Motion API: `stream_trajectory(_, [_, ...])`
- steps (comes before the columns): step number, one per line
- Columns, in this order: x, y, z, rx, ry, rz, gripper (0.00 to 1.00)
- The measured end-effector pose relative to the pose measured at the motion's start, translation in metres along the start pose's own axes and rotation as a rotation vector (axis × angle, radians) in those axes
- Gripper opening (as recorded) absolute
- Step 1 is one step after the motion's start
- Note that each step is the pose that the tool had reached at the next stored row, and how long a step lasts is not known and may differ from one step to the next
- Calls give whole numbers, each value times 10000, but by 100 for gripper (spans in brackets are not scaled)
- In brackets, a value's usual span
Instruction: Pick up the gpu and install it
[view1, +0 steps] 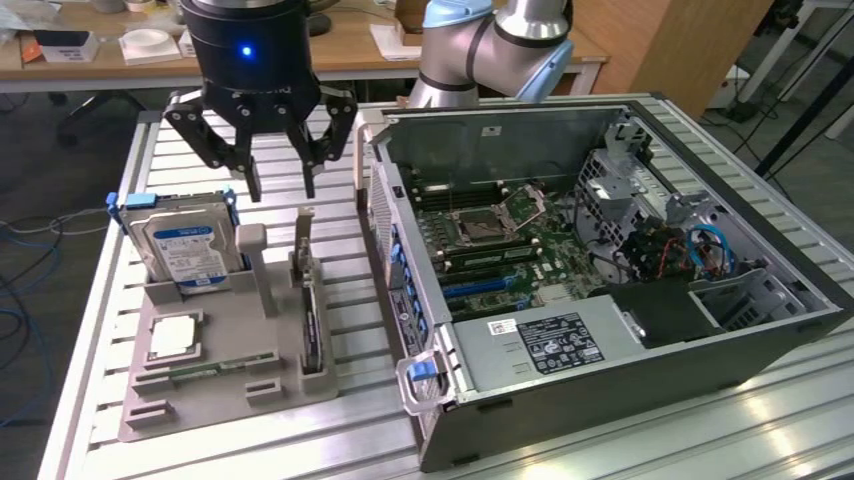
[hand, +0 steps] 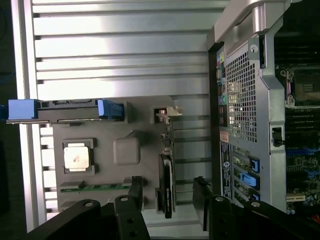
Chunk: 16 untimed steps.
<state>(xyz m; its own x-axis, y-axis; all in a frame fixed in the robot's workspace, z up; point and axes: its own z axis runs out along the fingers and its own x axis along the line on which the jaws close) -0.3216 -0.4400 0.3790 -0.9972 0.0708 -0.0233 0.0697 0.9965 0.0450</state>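
Grey holder (view1: 200, 405) on the slatted counter (view1: 347, 440), and the gpu (view1: 311, 325) stands on edge in its slot, on the side nearest the open case (view1: 667, 385). Gripper (view1: 282, 188) hangs above the holder's far end, jaws wide, holding nothing. From the wrist, the gpu (hand: 166, 187) shows between the fingers (hand: 134, 192), one each side of the thin card. To do this well, I'd say: descend straight, straddle the board evenly, clamp its flat faces, and keep clear of the hard drive (view1: 187, 250).
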Motion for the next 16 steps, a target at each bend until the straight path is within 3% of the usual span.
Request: stream_trajectory(16, [-2, -8, 184, 0, 0, 0, 53])
